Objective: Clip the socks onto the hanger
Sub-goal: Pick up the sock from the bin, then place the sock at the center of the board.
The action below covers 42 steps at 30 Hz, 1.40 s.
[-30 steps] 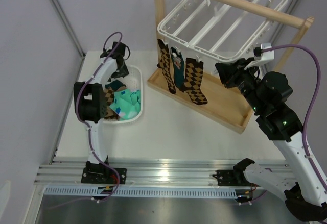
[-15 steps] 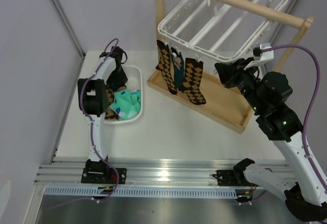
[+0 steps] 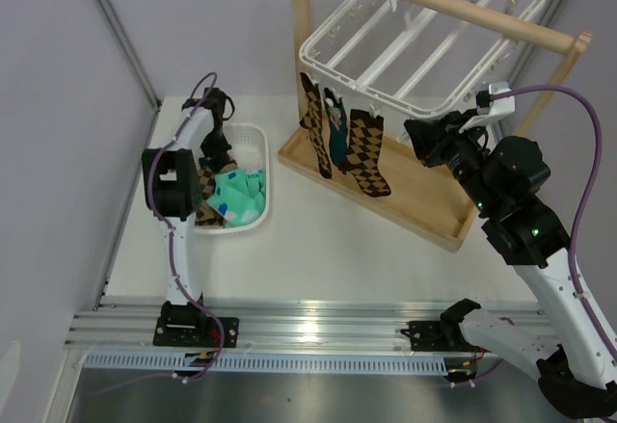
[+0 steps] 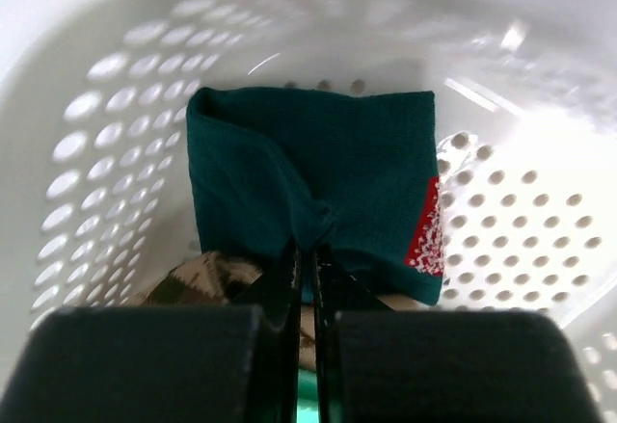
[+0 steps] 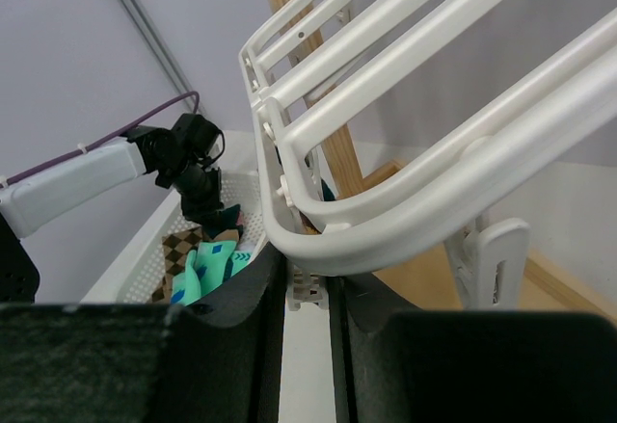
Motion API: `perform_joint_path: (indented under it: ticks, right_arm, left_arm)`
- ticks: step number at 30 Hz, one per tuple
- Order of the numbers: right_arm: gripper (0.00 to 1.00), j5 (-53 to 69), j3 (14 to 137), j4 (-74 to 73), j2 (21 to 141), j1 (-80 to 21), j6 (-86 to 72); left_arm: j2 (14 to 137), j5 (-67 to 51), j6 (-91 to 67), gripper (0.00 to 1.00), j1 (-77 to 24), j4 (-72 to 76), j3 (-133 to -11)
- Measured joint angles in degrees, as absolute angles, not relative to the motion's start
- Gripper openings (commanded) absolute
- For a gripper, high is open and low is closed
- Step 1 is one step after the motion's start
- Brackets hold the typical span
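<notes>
Deep in the white basket, my left gripper is shut on a pinched fold of a dark teal sock with a red-white mark. From above, that gripper sits at the basket's far end. The white grid hanger hangs from the wooden rod. Two argyle socks and a teal one are clipped along its near left edge. My right gripper is shut on a small white clip under the hanger's rim.
A mint green sock and an argyle sock lie in the basket. The wooden stand rests on its tray base at the back right. Grey walls close in the left side and the back.
My left gripper has gone from open to shut, pinching the teal sock, and has shifted slightly lower in the basket. The right arm has held still.
</notes>
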<state>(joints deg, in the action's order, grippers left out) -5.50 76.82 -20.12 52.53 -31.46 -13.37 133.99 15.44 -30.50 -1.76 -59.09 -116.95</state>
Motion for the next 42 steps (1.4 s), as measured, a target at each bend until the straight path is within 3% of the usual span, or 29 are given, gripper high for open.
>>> perform_joint_path:
  ticks: [7,23,31,42]
  right_arm:
    - [0.06,-5.06,76.82,-19.81,52.56,-31.46,-13.37]
    - [0.06,-4.08,76.82,-19.51,52.56,-31.46,-13.43]
    - [0.06,-3.95,76.82,-19.4,52.53,-31.46,-13.45]
    - [0.06,-3.97,76.82,-19.4,52.53,-31.46,-13.45]
  left_arm:
    - [121.45,18.9,-29.58,0.01,-3.36,-54.04,-106.39]
    - [85.49,19.62,-23.9,0.01,-20.4,-43.79,-101.16]
    - [76.12,7.51,-23.46,0.01,-25.08,-43.29,-97.65]
    - [75.68,-12.86,-26.72,0.01,-43.9,-35.73,-83.83]
